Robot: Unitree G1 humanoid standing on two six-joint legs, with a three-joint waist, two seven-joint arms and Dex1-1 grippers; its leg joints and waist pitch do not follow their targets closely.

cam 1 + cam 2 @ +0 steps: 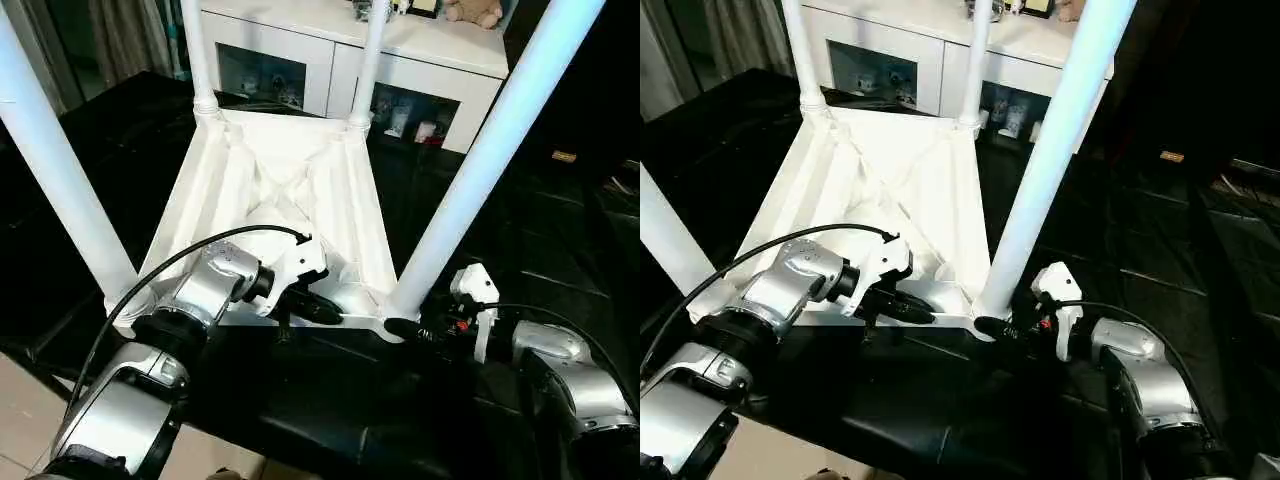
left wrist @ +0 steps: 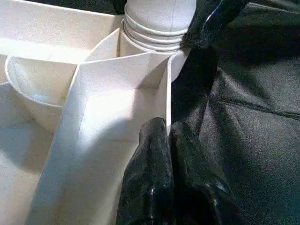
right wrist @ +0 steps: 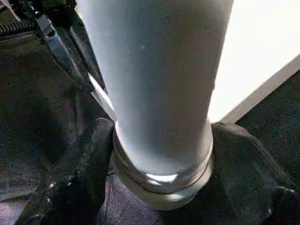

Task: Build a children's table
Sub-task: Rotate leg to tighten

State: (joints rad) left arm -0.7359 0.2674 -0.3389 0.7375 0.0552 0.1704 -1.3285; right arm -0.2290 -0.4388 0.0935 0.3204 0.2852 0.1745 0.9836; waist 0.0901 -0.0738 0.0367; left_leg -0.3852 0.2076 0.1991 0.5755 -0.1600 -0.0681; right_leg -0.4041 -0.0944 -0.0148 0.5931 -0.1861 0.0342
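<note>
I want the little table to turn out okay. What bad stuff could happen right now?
The right pincer has its fingers on both sides of the near right leg, low down by its base. A wobbly twist might leave that tall leg crooked or loose. The left pincer is shut on the tabletop edge wall, and if that small pinch slips, the upside-down table could slide on the dark surface.

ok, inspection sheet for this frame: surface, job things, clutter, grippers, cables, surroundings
Surface: black mat under the work.
Job things: tabletop upside down, ribs up; four legs standing in the corner sockets.
Clutter: nothing seen.
Grippers: left gripper shut on the tabletop's near edge wall; right gripper with fingers either side of the near right leg's base.
Cables: black cable looping over the left forearm.
Surroundings: white glass-door cabinet behind.
</note>
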